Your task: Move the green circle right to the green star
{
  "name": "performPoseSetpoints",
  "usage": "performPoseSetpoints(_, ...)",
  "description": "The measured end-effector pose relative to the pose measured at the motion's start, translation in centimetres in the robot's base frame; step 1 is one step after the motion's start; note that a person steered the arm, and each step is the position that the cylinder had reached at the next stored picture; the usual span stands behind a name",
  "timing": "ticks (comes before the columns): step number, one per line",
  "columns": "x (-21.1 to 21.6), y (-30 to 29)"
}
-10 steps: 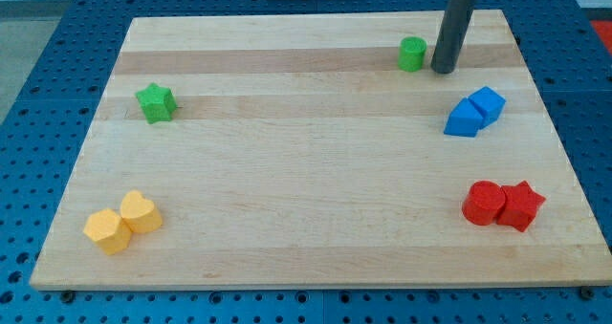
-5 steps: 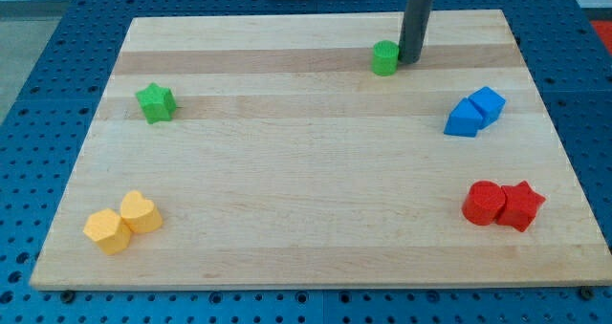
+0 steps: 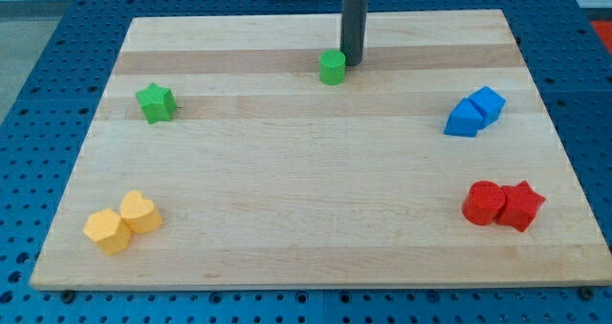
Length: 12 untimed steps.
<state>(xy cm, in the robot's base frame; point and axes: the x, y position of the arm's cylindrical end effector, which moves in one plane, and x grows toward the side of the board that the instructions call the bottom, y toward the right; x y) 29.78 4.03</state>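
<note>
I count eight small coloured blocks on the pale wooden bench (image 3: 287, 219), two of each colour. Nearest the bottom-left corner sit two yellow blocks touching each other: a yellow hexagon-like block (image 3: 103, 230) and a yellow heart-shaped block (image 3: 141, 211). Up along the left edge, the green star block (image 3: 155, 102) stands alone. Well apart from it, near the middle of the top edge, is the green circle block (image 3: 332, 67). My tip (image 3: 351, 62), the lower end of the straight dark rod, is touching that circle on its upper right side. My end effector is only this rod, with nothing that opens or closes and nothing held. By the right edge, two blue blocks touch: a blue wedge-like block (image 3: 464, 119) and a blue cube (image 3: 488, 104). Near the bottom-right corner, a red round block (image 3: 484, 203) touches a red star block (image 3: 521, 205).
</note>
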Motion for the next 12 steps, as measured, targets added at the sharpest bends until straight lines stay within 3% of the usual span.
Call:
performPoseSetpoints(3,0.1,-4.3)
performPoseSetpoints(6,5.2,-5.9)
performPoseSetpoints(11,6.0,-3.3)
performPoseSetpoints(12,8.2,-4.2)
